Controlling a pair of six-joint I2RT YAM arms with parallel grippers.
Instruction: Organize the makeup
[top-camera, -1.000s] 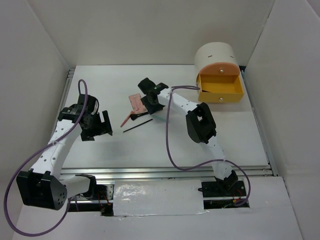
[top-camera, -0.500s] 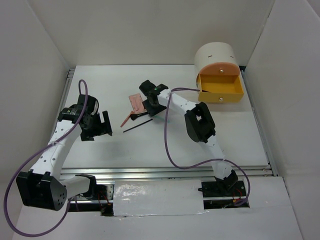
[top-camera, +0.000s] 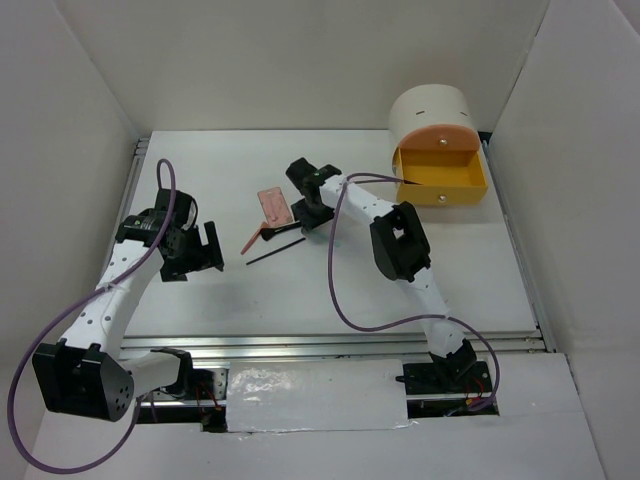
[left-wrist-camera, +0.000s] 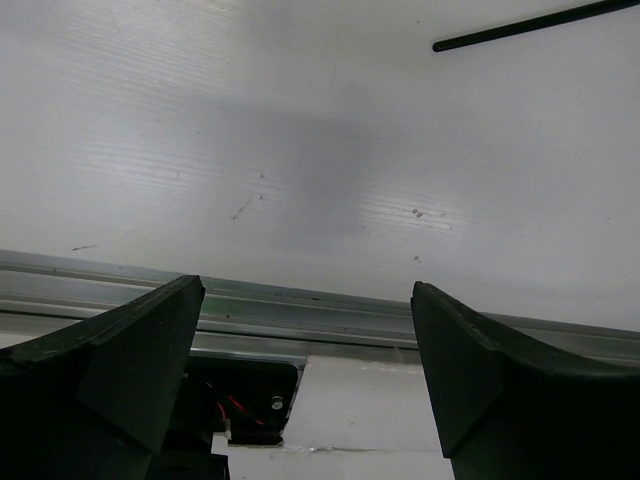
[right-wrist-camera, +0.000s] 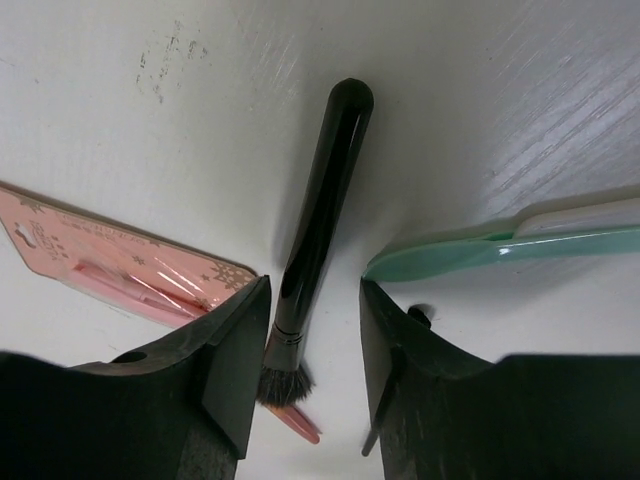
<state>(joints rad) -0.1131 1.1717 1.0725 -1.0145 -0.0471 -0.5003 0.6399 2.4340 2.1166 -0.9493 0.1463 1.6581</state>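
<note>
My right gripper (top-camera: 306, 207) (right-wrist-camera: 314, 300) is down over the makeup at the table's middle, jaws open on either side of a black brush (right-wrist-camera: 322, 180) that lies flat between them. A gap still shows on the brush's right side. To the left lies the flat pink palette (right-wrist-camera: 120, 265) (top-camera: 273, 203); a mint-green stick (right-wrist-camera: 470, 250) lies to the right. A red-handled brush (top-camera: 254, 238) and a thin black pencil (top-camera: 276, 251) (left-wrist-camera: 530, 25) lie nearer the front. My left gripper (top-camera: 203, 252) (left-wrist-camera: 305, 330) hangs open and empty at the left.
The round cream drawer unit (top-camera: 432, 112) stands at the back right, its yellow drawer (top-camera: 440, 175) pulled open. White walls enclose the table; a metal rail (left-wrist-camera: 320, 310) runs along the near edge.
My right gripper has shifted slightly right and its jaws have narrowed around the black brush. The left arm has not moved.
</note>
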